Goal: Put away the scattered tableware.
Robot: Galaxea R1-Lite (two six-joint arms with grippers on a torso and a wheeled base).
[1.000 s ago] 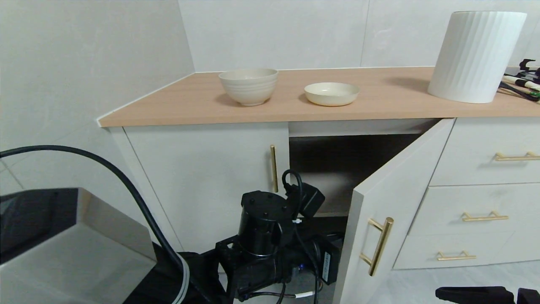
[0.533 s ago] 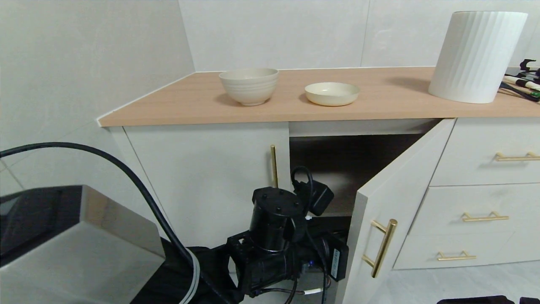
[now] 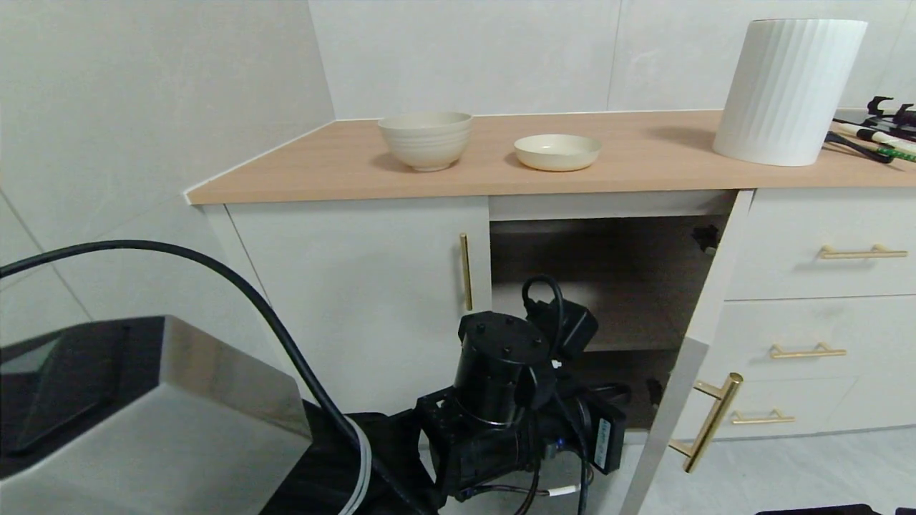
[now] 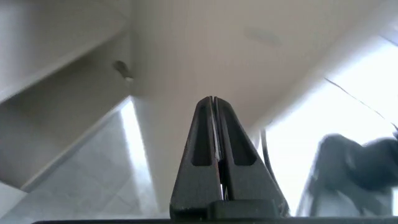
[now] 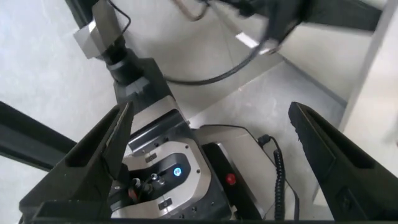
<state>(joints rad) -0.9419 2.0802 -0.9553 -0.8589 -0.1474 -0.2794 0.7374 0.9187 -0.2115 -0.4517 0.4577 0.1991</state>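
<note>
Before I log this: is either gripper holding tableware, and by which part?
Nothing is held: the left gripper is shut empty, the right gripper open; bowl and dish sit on the countertop.

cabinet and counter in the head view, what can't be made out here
Cabinet, head view: lower shelf hidden behind the black arm and the open door.
Bowl, head view: its inside bottom hidden by its own rim.
Tools at the counter's right end, head view: cut off by the picture edge, too small to identify.
</note>
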